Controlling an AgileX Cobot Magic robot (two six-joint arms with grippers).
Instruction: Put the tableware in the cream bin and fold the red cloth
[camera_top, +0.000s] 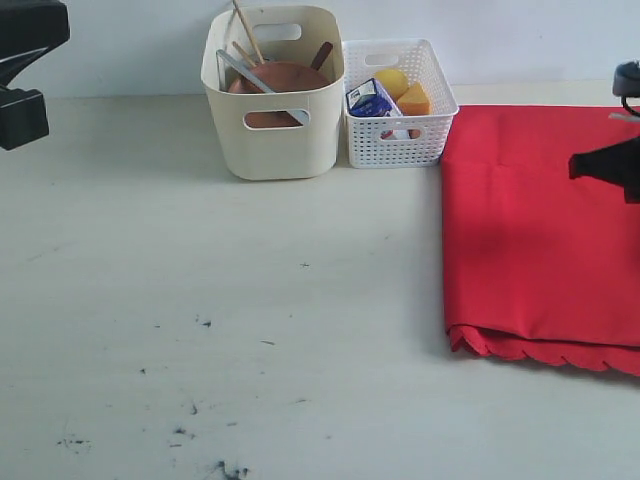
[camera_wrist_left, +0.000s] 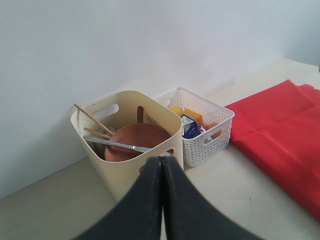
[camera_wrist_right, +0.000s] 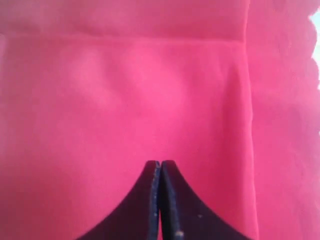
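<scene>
Evidently little is left to carry, so your right end effector (camera_wrist_right: 160, 165) hangs pinched shut and empty just above the folded red cloth (camera_wrist_right: 150, 90), while your left end effector (camera_wrist_left: 161, 164), also closed on nothing, faces the cream bin (camera_wrist_left: 112, 172) just ahead, with the plate (camera_wrist_left: 142, 136) and knife (camera_wrist_left: 117, 145) inside.

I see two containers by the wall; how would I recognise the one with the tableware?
Look along the back wall, beside the red cloth, where two containers stand side by side. The cream bin is the one farther from the cloth, beside the white lattice basket. It is taller, smooth-sided, and holds a brown wooden plate, not food.
</scene>
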